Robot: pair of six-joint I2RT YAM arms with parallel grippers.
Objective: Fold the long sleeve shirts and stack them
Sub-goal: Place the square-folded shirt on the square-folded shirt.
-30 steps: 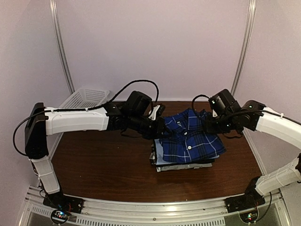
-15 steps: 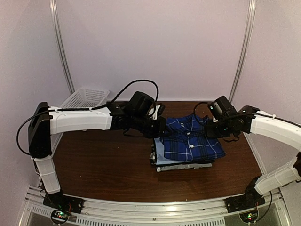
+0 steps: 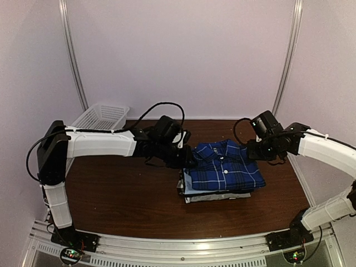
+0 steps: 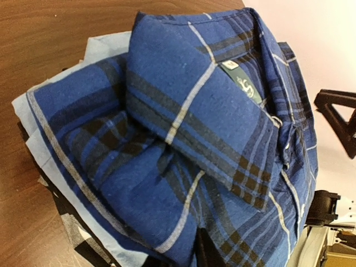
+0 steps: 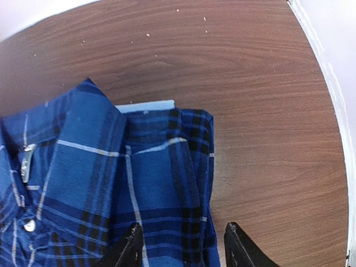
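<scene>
Plaid shirt (image 3: 225,169) lies folded atop the stack (image 3: 217,196), mid-table (image 3: 122,189); the placing step looks nearly done. Next, the 2 arms should lift clear without dragging cloth. Right gripper (image 5: 183,228) stands spread over the shirt's edge, pinching nothing; left gripper (image 3: 186,158), at the opposite edge, I cannot tell. Blue-black checks, white lines, collar up, light blue shirt (image 4: 103,45) beneath.

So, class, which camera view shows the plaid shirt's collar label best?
The left wrist view: the label sits close and unobstructed inside the collar. The right wrist view catches only a sliver at its left edge; the top view shows the plaid shirt whole, label too small.
</scene>
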